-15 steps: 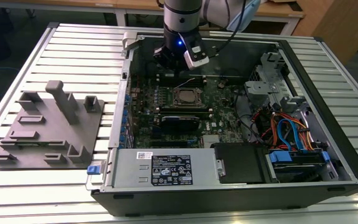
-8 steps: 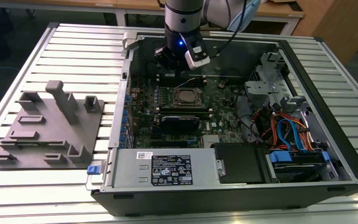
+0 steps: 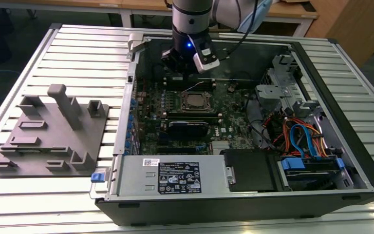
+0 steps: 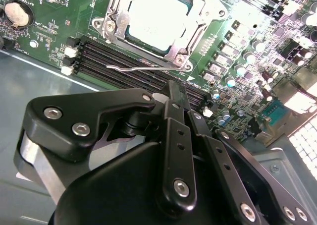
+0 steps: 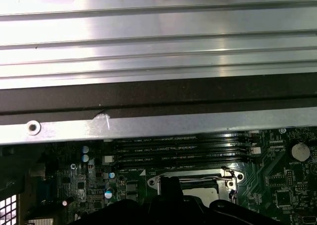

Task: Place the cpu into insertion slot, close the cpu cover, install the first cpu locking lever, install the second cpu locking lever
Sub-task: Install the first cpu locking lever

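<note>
An open computer case lies on the slatted counter. The tool (fingers pinched together, holding nothing) hangs over the memory slots, near the cpu cover closed around the cpu.

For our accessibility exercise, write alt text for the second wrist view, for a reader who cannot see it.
The robot's black hand hangs close above a green motherboard, its tip over the black memory slots. Just beyond lies the CPU socket, with the pale cpu inside the silver cpu cover and a thin wire lever alongside.
</note>
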Available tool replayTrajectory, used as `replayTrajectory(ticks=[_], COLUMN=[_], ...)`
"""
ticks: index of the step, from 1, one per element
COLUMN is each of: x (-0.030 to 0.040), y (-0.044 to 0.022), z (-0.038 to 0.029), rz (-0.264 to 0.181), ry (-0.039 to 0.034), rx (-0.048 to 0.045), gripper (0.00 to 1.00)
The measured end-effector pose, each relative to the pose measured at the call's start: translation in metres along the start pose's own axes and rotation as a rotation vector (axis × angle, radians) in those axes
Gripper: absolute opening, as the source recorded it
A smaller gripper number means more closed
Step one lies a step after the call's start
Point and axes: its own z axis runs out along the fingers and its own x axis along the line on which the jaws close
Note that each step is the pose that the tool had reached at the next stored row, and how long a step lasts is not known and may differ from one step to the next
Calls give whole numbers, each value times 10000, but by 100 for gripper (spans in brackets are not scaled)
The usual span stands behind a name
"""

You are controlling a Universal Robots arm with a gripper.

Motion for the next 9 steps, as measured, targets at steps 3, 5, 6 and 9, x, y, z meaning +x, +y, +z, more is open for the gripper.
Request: replayTrajectory(ticks=[3, 5, 6, 9], x=[-30, -51, -58, -63], y=[-23, -40, -47, -50], z=[9, 19, 23, 26], rz=[2, 5, 9, 19], ry=[4, 13, 16, 15], rx=[-53, -154, -193, -204], gripper=[10, 10, 10, 10])
